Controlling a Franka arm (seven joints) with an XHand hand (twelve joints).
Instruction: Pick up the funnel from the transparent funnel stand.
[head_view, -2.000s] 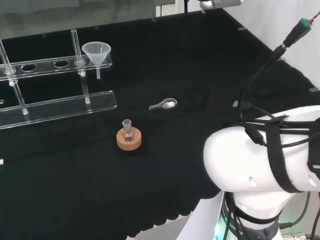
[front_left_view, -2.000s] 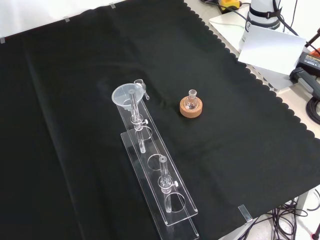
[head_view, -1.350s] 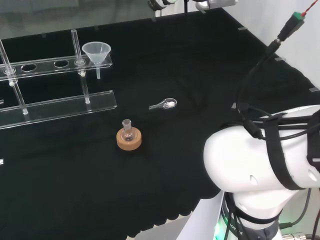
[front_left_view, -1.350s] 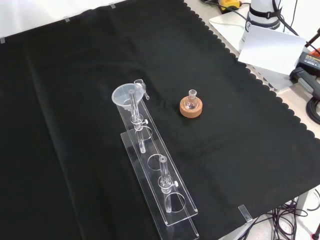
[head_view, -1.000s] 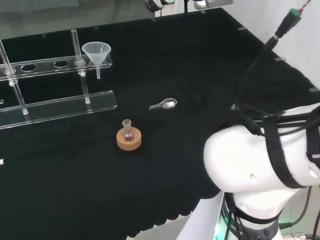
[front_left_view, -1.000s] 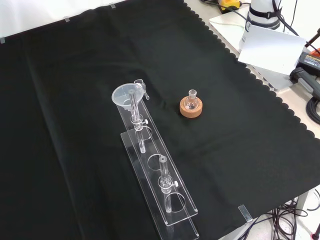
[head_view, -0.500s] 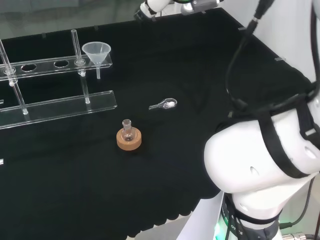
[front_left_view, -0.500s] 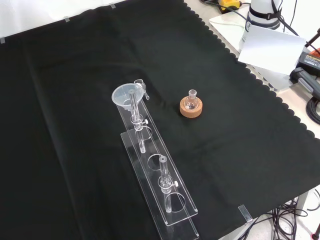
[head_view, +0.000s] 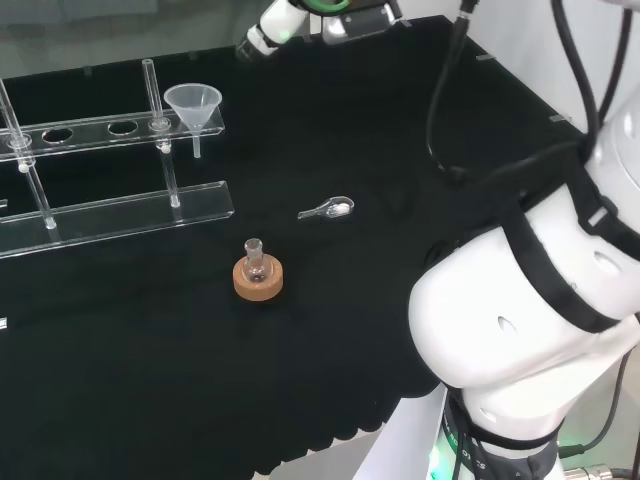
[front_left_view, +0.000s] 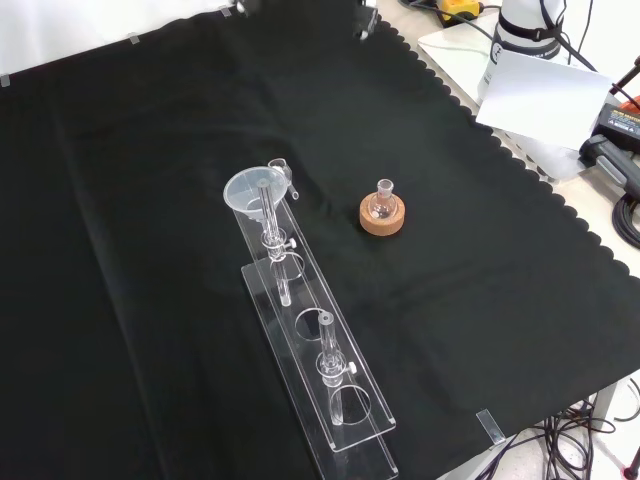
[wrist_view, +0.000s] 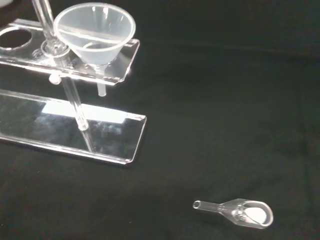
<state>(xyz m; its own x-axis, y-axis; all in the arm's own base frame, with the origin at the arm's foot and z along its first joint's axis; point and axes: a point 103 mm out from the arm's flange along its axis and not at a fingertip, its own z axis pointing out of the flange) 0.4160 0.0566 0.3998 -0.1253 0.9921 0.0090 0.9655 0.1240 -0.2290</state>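
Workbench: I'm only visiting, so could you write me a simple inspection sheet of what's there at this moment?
Surface: black cloth, scalloped edge.
Job's things: funnel sits upright in the end hole of the transparent funnel stand; untouched.
Clutter: small flask on a cork ring; small clear scoop holding something white, lying flat, apart from the stand.
Hand: fingertips just seen at the front view's top edge; the arm reaches in at the head view's top edge.
Cables: black ones along the arm; more off the bench in the front view.
Surroundings: white sheet beyond the cloth.
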